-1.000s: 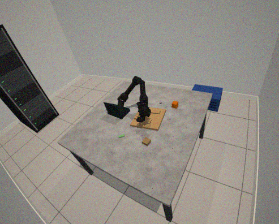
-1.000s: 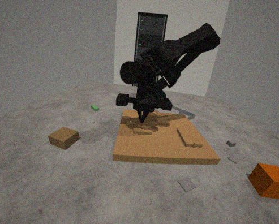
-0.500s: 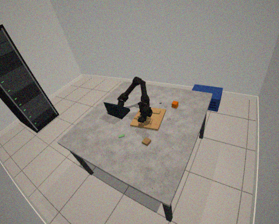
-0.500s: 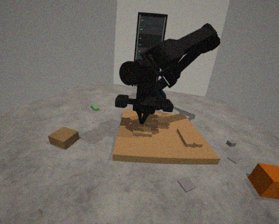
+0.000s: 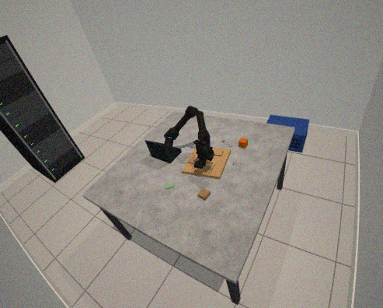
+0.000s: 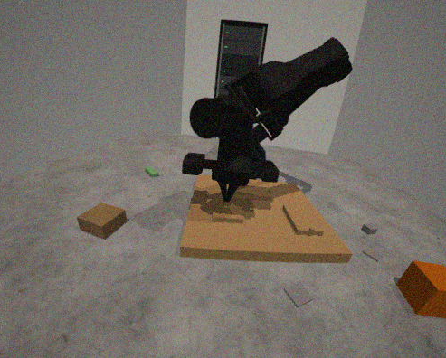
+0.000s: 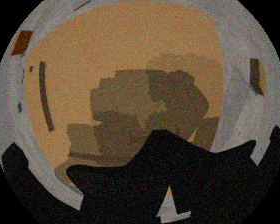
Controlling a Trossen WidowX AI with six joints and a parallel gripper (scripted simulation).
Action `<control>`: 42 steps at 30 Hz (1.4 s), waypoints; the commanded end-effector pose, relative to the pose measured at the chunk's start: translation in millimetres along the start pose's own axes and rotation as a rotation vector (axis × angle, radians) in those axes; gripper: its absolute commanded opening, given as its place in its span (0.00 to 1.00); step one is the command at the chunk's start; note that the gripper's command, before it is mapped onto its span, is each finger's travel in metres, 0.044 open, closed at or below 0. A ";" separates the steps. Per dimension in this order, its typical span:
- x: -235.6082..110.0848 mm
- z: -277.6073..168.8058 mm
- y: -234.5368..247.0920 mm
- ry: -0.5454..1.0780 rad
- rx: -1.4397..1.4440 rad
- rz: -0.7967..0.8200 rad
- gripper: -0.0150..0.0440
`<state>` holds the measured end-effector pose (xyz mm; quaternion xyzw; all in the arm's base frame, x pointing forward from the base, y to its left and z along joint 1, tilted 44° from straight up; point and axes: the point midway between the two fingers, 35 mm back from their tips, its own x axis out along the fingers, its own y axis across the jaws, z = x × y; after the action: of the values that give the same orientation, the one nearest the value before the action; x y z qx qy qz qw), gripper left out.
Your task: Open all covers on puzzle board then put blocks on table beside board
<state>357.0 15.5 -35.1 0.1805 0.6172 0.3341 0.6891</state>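
The tan puzzle board (image 5: 219, 169) (image 6: 264, 240) (image 7: 118, 36) lies in the middle of the table. My gripper (image 5: 200, 165) (image 6: 226, 199) is shut with nothing between the fingers, and its tips point down onto the board's left rear part, which lies in the arm's shadow. A raised strip cover (image 6: 298, 219) sits on the board's right side; it shows in the wrist view (image 7: 46, 96) as a thin dark bar. A tan block (image 5: 203, 193) (image 6: 102, 220) rests on the table left of the board. An orange block (image 5: 242, 142) (image 6: 431, 289) (image 7: 22, 43) rests on the table to the right.
A small green piece (image 5: 169, 187) (image 6: 152, 172) lies on the table left of the board. A thin grey tile (image 6: 298, 295) and a small grey bit (image 6: 368, 229) lie to the board's right. The arm's base (image 5: 162, 151) stands behind the board. A blue crate (image 5: 294, 130) and a server rack (image 5: 25, 109) stand on the floor.
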 end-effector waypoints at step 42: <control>0.9 46.0 1.9 -0.004 0.000 0.004 0.25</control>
<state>397.9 22.4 -27.1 0.1799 0.6160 0.3330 0.6909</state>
